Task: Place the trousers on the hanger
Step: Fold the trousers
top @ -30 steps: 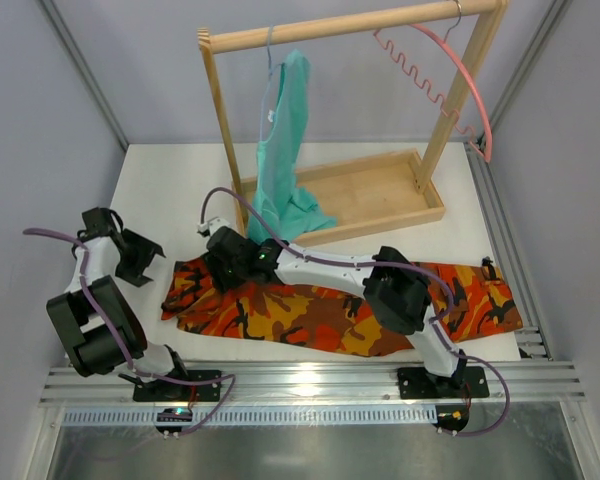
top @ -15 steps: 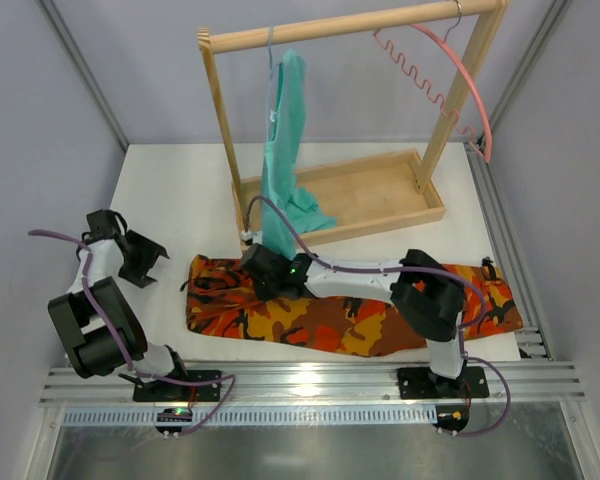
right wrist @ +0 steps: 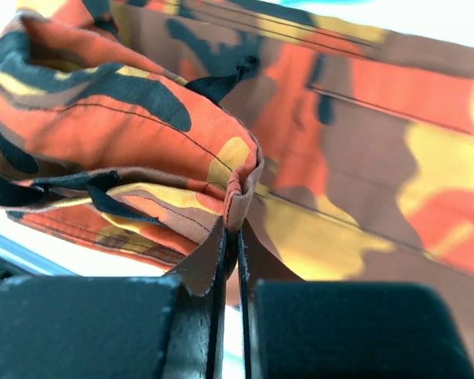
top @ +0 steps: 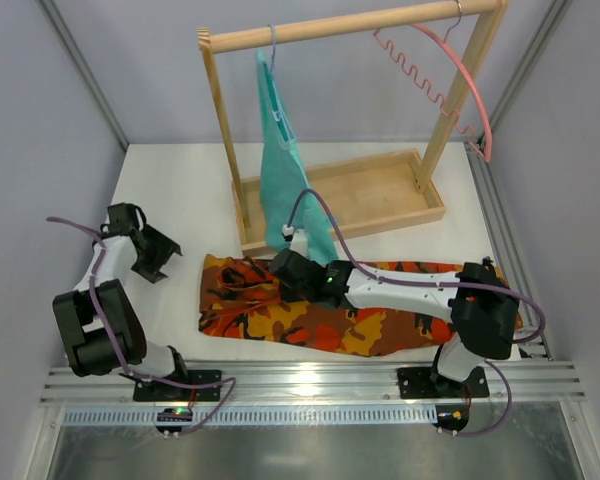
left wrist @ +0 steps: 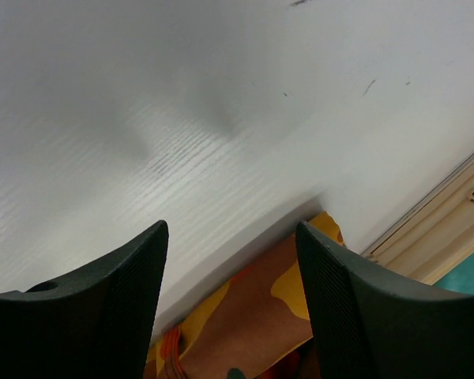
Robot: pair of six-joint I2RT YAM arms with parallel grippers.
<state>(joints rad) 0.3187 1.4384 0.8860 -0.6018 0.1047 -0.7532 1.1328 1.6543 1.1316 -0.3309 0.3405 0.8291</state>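
The right arm is extended low leftward; the right gripper point(right wrist: 233, 227) is clamped on a fold of the trousers point(top: 380, 325), laid on the table point(top: 180, 190). The left gripper point(top: 162, 254) is held spread beside them.

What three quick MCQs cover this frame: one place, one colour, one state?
1. Where is the pink hanger? A lying on the floor; B hooked on the wooden rail; C inside a drawer.
2. Colour of the garment hanging from the rail? A teal; B white; C black.
3. The right gripper is: A open; B shut on nothing; C shut on the trousers.
Key: B, its hook sits over the rail's right end; A, teal cloth hangs there; C, a cloth fold is pinched in it.
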